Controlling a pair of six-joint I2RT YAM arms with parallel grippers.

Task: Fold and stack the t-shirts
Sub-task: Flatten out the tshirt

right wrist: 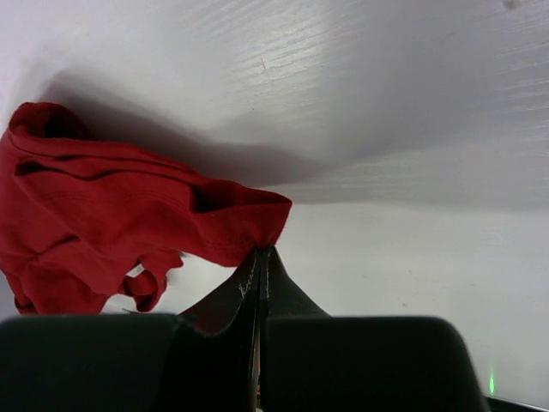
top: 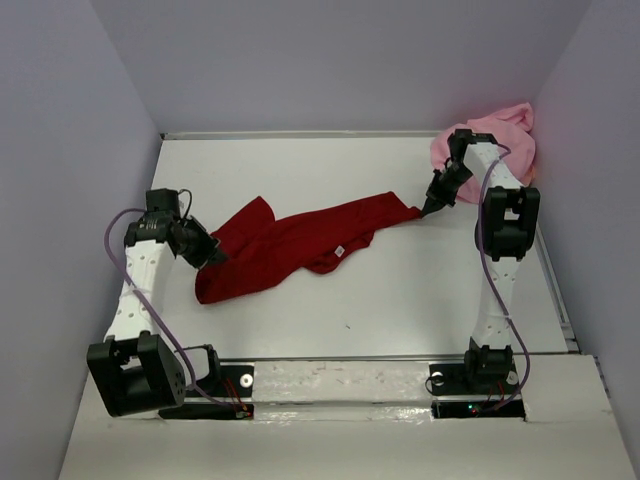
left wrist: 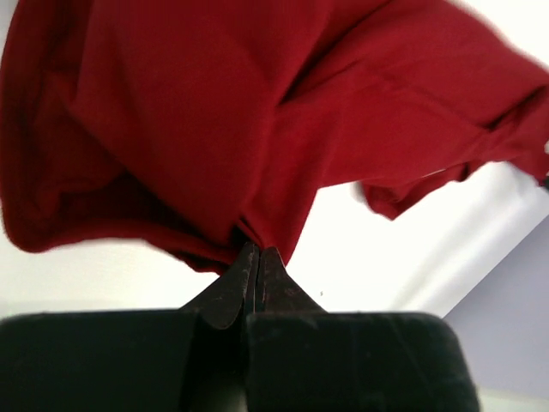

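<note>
The dark red t-shirt lies stretched and crumpled across the middle of the white table, running from lower left to upper right. My left gripper is shut on its left edge; in the left wrist view the red cloth bunches out from the closed fingertips. My right gripper is shut on the shirt's right corner, the cloth pinched at the tips. The light pink t-shirt sits in a heap at the back right, behind the right arm.
Grey walls enclose the table on three sides. A raised ledge with both arm bases runs along the near edge. A white label shows at the red shirt's neck.
</note>
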